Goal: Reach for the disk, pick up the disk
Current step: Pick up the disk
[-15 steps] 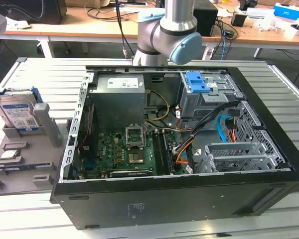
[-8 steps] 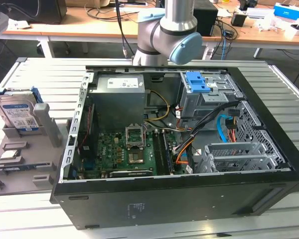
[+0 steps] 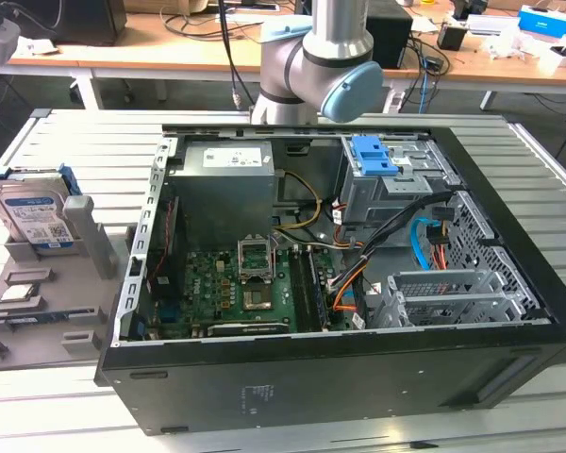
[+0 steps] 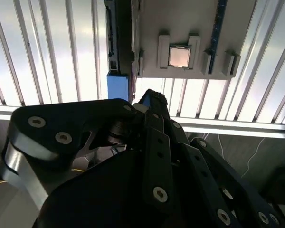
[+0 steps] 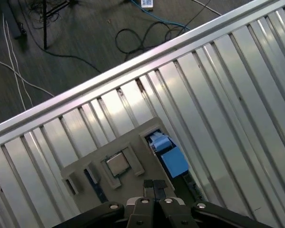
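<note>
Disk stands on edge in a grey holder on the slatted bench, at the exterior view's left, beside the open computer case. In the second wrist view, its blue frame lies just past the dark fingers. In the first wrist view, the fingers are pressed together, holding nothing, above the holder and near the blue frame.

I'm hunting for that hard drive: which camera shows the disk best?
The exterior view: the disk stands label-out in a grey holder. In both wrist views it appears edge-on, blue frame visible.
</note>
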### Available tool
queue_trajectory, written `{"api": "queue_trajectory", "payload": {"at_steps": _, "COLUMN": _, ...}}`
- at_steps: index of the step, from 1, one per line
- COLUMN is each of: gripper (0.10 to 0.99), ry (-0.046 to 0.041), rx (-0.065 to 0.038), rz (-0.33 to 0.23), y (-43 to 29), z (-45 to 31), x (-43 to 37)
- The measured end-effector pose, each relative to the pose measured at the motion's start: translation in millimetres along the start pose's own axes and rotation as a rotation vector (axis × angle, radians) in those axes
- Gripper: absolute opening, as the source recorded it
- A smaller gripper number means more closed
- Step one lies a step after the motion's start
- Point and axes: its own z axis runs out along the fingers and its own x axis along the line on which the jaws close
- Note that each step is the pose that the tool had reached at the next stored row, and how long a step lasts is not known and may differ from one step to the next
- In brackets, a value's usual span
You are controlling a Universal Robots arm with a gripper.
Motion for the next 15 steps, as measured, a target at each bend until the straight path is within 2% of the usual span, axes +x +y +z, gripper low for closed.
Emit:
{"api": "queue_trajectory", "payload": {"at_steps": 3, "gripper": 0.106, "ry": 0.0008, "rx": 0.0, "rz": -0.021, "y": 0.0, "z": 0.0, "x": 0.0}}
{"api": "queue_trajectory", "payload": {"at_steps": 6, "gripper": 0.106, "ry": 0.0037, "rx": 0.0, "rz": -0.097, "y": 0.0, "z": 0.0, "x": 0.0}}
{"api": "queue_trajectory", "payload": {"at_steps": 15, "gripper": 0.106, "ry": 0.0084, "rx": 0.0, "rz": -0.22, "y": 0.0, "z": 0.0, "x": 0.0}}
